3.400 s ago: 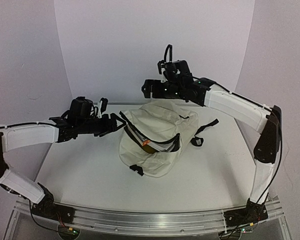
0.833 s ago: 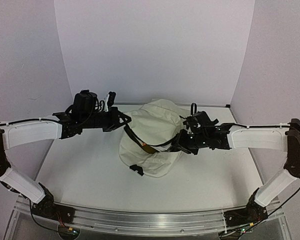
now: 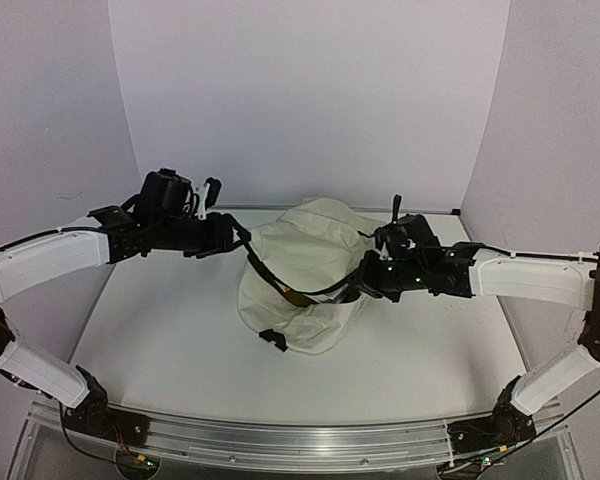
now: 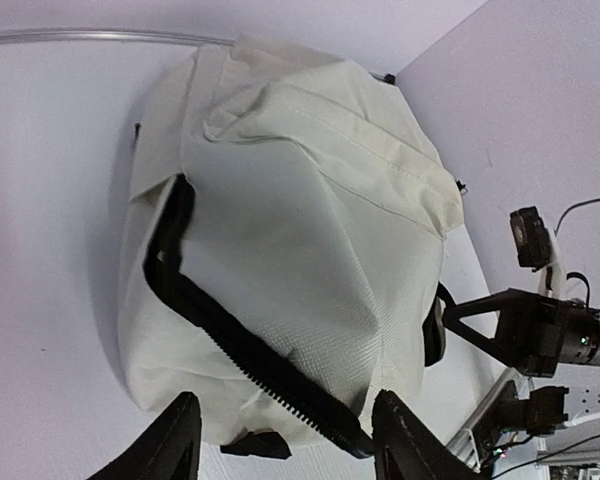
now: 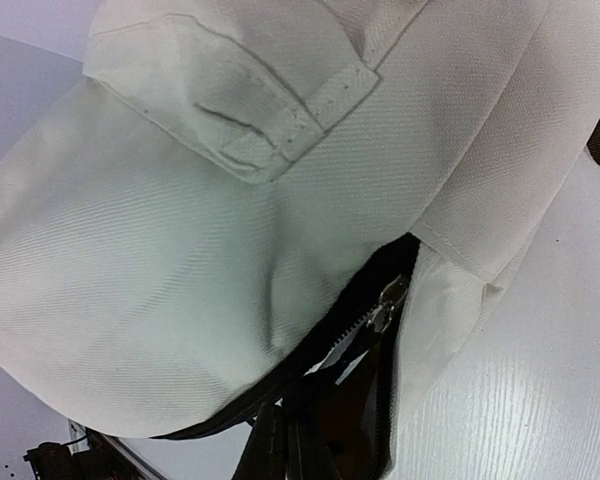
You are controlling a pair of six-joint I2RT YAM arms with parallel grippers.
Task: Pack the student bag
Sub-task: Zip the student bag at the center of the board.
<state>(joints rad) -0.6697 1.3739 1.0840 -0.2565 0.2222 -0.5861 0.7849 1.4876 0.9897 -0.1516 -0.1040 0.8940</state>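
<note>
Cream student bag (image 3: 315, 250) sat on the table (image 3: 170, 340), central, nearer the far edge; left gripper (image 4: 285, 445) was at its left side, jaws apart; right gripper (image 5: 278, 450) was clamped shut at the black zipper (image 5: 395, 265) on its right side.

Pale lilac walls (image 3: 310, 90) on three sides; white tabletop (image 3: 170, 340); aluminium rail (image 3: 310, 440) along near edge.

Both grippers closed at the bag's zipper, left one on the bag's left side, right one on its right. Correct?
One thing is off: the left gripper is open, not closed. The left wrist view shows its fingers spread apart on either side of the zipper of the bag. The right gripper is closed at the zipper on the bag's right side, as you said.
</note>
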